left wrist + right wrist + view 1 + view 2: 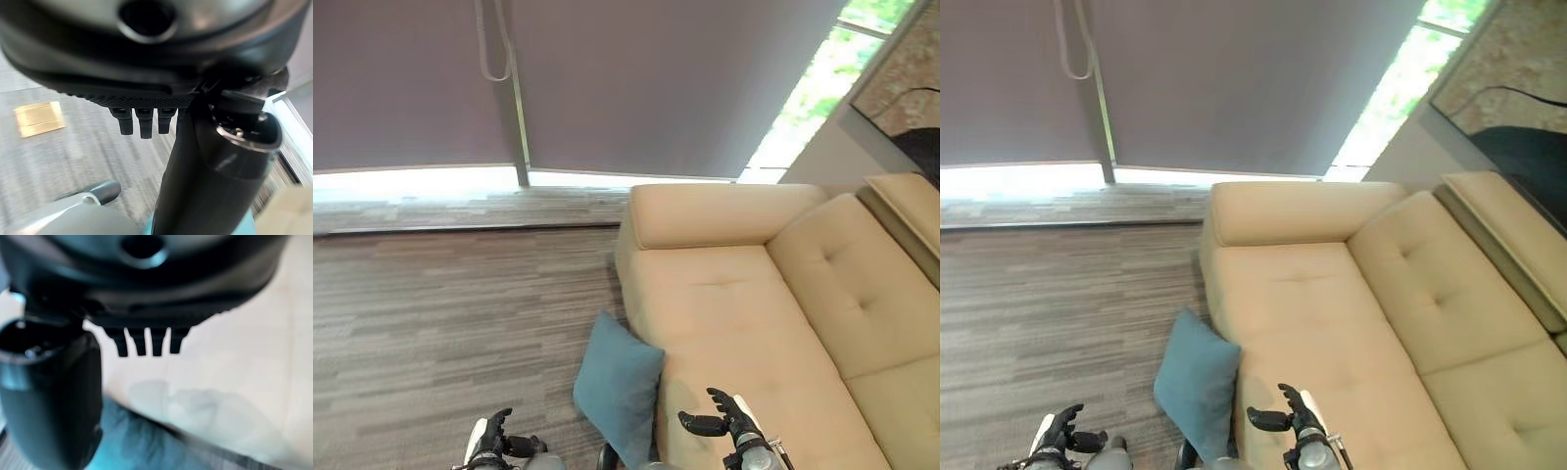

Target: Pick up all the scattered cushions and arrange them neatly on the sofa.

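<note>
A blue cushion [620, 386] leans upright against the front of the beige sofa [754, 294], its lower edge on the floor. My right hand [728, 419] hovers over the sofa seat just right of the cushion, fingers relaxed and empty, thumb pointing toward the cushion. In the right wrist view the cushion [142, 445] lies below my right hand [146, 340], not touched. My left hand [494, 438] hangs low over the carpet, left of the cushion, open and empty. The left wrist view has my left hand [142, 120] over the carpet.
Grey striped carpet [440, 313] spreads left of the sofa. A grey roller blind [607, 78] covers the window behind, with a bright strip below it. A brass floor plate [39, 118] is set in the carpet near my left hand.
</note>
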{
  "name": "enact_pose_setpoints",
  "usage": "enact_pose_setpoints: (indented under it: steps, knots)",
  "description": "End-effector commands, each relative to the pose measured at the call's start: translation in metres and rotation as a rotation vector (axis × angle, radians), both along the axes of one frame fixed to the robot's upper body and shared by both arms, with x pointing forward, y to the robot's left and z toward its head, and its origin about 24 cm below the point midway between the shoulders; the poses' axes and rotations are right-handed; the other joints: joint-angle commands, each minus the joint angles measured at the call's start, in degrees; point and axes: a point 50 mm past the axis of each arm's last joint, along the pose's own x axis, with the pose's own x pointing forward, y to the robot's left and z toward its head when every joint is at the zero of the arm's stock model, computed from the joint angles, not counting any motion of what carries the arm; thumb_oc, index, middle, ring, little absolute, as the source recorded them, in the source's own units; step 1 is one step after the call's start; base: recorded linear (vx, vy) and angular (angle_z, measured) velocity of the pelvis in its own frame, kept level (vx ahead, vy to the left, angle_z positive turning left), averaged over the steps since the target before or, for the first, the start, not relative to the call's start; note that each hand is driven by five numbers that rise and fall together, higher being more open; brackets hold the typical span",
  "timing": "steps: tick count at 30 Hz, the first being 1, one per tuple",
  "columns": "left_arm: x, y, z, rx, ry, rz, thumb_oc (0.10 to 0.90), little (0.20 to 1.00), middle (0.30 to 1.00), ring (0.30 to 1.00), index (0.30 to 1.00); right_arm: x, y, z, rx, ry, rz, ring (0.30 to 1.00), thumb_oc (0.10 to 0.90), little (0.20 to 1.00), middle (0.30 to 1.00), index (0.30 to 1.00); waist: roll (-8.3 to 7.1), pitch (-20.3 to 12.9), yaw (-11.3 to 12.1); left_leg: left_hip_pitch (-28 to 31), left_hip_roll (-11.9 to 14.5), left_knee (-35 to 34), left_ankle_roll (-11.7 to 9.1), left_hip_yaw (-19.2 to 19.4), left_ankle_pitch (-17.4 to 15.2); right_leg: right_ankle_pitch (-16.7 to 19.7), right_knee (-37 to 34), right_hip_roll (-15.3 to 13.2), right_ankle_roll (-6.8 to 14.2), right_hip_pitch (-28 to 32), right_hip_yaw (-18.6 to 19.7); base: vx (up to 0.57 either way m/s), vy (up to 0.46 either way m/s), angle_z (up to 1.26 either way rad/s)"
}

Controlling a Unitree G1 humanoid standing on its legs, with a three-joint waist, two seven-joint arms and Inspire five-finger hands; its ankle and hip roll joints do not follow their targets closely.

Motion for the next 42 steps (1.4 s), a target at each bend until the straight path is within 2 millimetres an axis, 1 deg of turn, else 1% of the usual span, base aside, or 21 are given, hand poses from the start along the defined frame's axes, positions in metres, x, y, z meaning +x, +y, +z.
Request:
enact_pose_setpoints:
  steps: [1,2,3,4,7,9,10,11,12,13,14,17,18,20,24,34,35,36,37,40,42]
  knots:
    - [0.021,0.015,0.019,-0.046,-0.171,0.082,0.800,0.900,0.900,0.900,0.900,0.032,-0.023,0.028,-0.054,-0.170,0.009,0.900,0.800,0.900,0.900,0.900,1.12,0.6,1.1,-0.7,-2.2,3.7,1.0,-7.7,-0.6,-5.4,3.9,-6.4,8.6,-1.2,2.4,0.02,0.432,-0.99]
    - [0.028,0.054,0.042,-0.073,-0.276,0.140,0.800,0.900,0.900,0.900,0.900,0.033,-0.038,0.032,-0.114,-0.170,0.008,0.900,0.800,0.900,0.900,0.900,2.49,0.5,0.8,0.4,-2.6,2.4,1.0,-9.5,-1.0,-5.7,4.7,-6.3,8.7,-1.6,4.2,0.04,0.279,-1.69]
    - [0.053,0.032,0.051,-0.076,-0.365,0.083,0.800,0.900,0.900,0.900,0.900,0.039,-0.030,0.035,-0.110,-0.177,0.053,0.900,0.800,0.900,0.900,0.900,2.71,0.1,0.0,1.1,-2.7,1.2,1.3,-9.1,-0.9,-5.9,5.2,-6.6,9.1,-2.0,4.9,0.04,0.510,-1.53]
    - [0.060,0.014,0.049,-0.009,-0.338,-0.037,0.800,0.900,0.900,0.900,0.900,0.044,-0.016,0.034,-0.094,-0.190,0.095,0.900,0.800,0.900,0.900,0.900,2.46,-0.2,-0.6,2.0,-3.6,0.4,2.2,-7.9,-0.9,-5.2,5.9,-7.8,10.0,-3.0,5.9,0.02,0.495,-1.02]
    - [0.062,0.017,0.058,0.001,-0.367,-0.078,0.800,0.900,0.900,0.900,0.900,0.051,-0.012,0.039,-0.107,-0.219,0.097,0.900,0.800,0.900,0.900,0.900,2.64,-0.5,-1.1,3.4,-5.2,-0.9,4.3,-3.4,-1.5,-3.5,6.3,-10.0,12.4,-4.7,8.5,0.00,0.395,-0.59]
    - [0.062,0.018,0.059,0.009,-0.373,-0.074,0.800,0.900,0.900,0.900,0.900,0.053,-0.010,0.040,-0.103,-0.227,0.099,0.900,0.800,0.900,0.900,0.900,2.64,-0.3,-0.9,3.7,-5.5,-1.1,4.8,-2.0,-1.7,-2.6,6.5,-10.5,12.8,-5.4,8.7,-0.06,0.244,-0.89]
    - [0.063,0.023,0.062,0.017,-0.381,-0.054,0.800,0.900,0.900,0.900,0.900,0.057,-0.006,0.042,-0.097,-0.233,0.108,0.900,0.800,0.900,0.900,0.900,3.00,0.4,-0.2,4.0,-5.1,-1.3,5.4,0.8,-1.9,-1.3,7.2,-11.5,13.2,-7.2,6.9,-0.10,0.209,-0.63]
    - [0.063,0.023,0.062,0.017,-0.381,-0.054,0.800,0.900,0.900,0.900,0.900,0.057,-0.006,0.042,-0.097,-0.233,0.108,0.900,0.800,0.900,0.900,0.900,3.00,0.5,0.0,4.1,-5.1,-1.3,5.4,1.0,-1.9,-1.3,7.2,-11.5,13.2,-7.2,7.1,-0.17,0.259,-1.14]
    - [0.063,0.028,0.062,0.025,-0.381,-0.029,0.800,0.900,0.900,0.900,0.900,0.065,-0.001,0.047,-0.090,-0.257,0.124,0.900,0.800,0.900,0.900,0.900,4.00,1.6,1.0,4.5,-4.5,-1.6,5.8,3.8,-1.9,-1.2,8.8,-13.6,12.5,-8.2,0.3,-0.08,0.136,-1.29]
    - [0.063,0.028,0.062,0.025,-0.382,-0.029,0.800,0.900,0.900,0.900,0.900,0.065,-0.001,0.047,-0.090,-0.257,0.124,0.900,0.800,0.900,0.900,0.900,4.01,1.7,1.0,4.6,-4.5,-1.6,5.8,3.8,-2.0,-1.2,8.9,-13.6,12.5,-8.1,0.2,-0.14,0.207,-1.22]
    - [0.063,0.030,0.063,0.032,-0.386,-0.019,0.800,0.900,0.900,0.900,0.900,0.068,0.001,0.049,-0.088,-0.270,0.130,0.900,0.800,0.900,0.900,0.900,4.55,2.0,1.4,4.5,-4.3,-1.7,6.0,5.0,-1.8,-1.8,9.6,-14.5,12.1,-7.9,-3.2,-0.09,0.130,-0.75]
    - [0.059,0.034,0.062,0.036,-0.379,0.001,0.800,0.900,0.900,0.900,0.900,0.070,0.000,0.052,-0.088,-0.282,0.137,0.900,0.800,0.900,0.900,0.900,4.84,2.1,1.7,4.9,-4.7,-2.7,6.7,6.6,-1.3,-3.4,12.9,-13.2,11.3,-7.0,-6.0,-0.08,0.134,-0.38]
    - [0.058,0.037,0.063,0.034,-0.389,0.021,0.800,0.900,0.900,0.900,0.900,0.072,0.004,0.054,-0.076,-0.300,0.146,0.900,0.800,0.900,0.900,0.900,4.60,1.7,2.8,4.6,-5.0,-3.5,6.7,8.3,-1.1,-4.5,12.3,-12.6,11.0,-5.5,-9.2,-0.06,0.065,-0.16]
    - [0.058,0.036,0.062,0.029,-0.389,0.024,0.800,0.900,0.900,0.900,0.900,0.071,0.007,0.053,-0.064,-0.293,0.157,0.900,0.800,0.900,0.900,0.900,4.20,1.4,3.4,4.8,-5.3,-4.0,6.7,8.8,-1.0,-5.0,9.7,-12.5,10.9,-4.1,-10.6,-0.02,-0.021,-0.47]
    - [0.058,0.028,0.060,-0.013,-0.399,0.042,0.800,0.900,0.900,0.900,0.900,0.072,0.012,0.051,-0.048,-0.276,0.172,0.900,0.800,0.900,0.900,0.900,3.70,1.3,4.2,3.1,-5.8,-4.0,6.7,9.6,-0.6,-4.0,4.3,-10.6,11.1,-3.7,-8.0,-0.02,-0.067,-0.22]
    - [0.080,0.011,0.061,-0.062,-0.446,0.031,0.800,0.900,0.900,0.900,0.900,0.098,0.043,0.062,-0.026,-0.321,0.237,0.900,0.800,0.900,0.900,0.900,3.59,6.0,6.8,-5.1,-5.4,-2.5,5.9,8.3,1.7,-2.3,1.5,-10.1,10.6,-8.9,-8.4,-0.09,-0.051,0.09]
    - [0.051,0.008,0.036,-0.133,-0.340,0.120,0.800,0.900,0.900,0.900,0.900,0.101,0.042,0.063,-0.016,-0.333,0.194,0.900,0.800,0.900,0.900,0.900,3.47,6.5,7.9,-4.9,-5.4,-3.1,5.9,8.2,2.1,-2.2,0.8,-10.0,10.5,-8.5,-8.8,-0.02,-0.014,0.23]
    - [0.054,0.000,0.033,-0.136,-0.321,0.109,0.800,0.900,0.900,0.900,0.900,0.100,0.048,0.064,0.003,-0.334,0.222,0.900,0.800,0.900,0.900,0.900,3.20,6.5,7.5,-4.9,-5.2,-3.5,5.8,8.3,2.4,-2.0,0.6,-10.0,10.6,-8.7,-8.8,0.01,0.007,0.16]
    - [0.043,-0.008,0.025,-0.149,-0.287,0.103,0.800,0.900,0.900,0.900,0.900,0.095,0.047,0.060,0.015,-0.319,0.205,0.900,0.800,0.900,0.900,0.900,3.19,6.6,7.7,-4.3,-5.3,-4.1,5.9,8.2,2.3,-2.0,0.2,-9.9,10.7,-8.2,-8.7,0.00,0.000,0.00]
    - [0.035,-0.013,0.016,-0.146,-0.224,0.075,0.800,0.900,0.900,0.900,0.900,0.094,0.058,0.062,0.043,-0.335,0.235,0.900,0.800,0.900,0.900,0.900,3.04,6.6,7.1,-3.7,-5.4,-4.8,6.0,8.4,2.3,-1.9,0.3,-10.0,11.0,-8.1,-8.4,0.02,0.061,0.05]
    - [0.039,-0.019,0.024,-0.213,-0.304,0.077,0.800,0.900,0.900,0.900,0.900,0.093,0.054,0.061,0.030,-0.341,0.213,0.900,0.800,0.900,0.900,0.900,3.19,6.7,7.6,-4.1,-5.6,-4.8,6.0,7.9,2.4,-1.8,0.2,-10.0,11.0,-8.3,-8.6,-0.03,0.008,0.06]
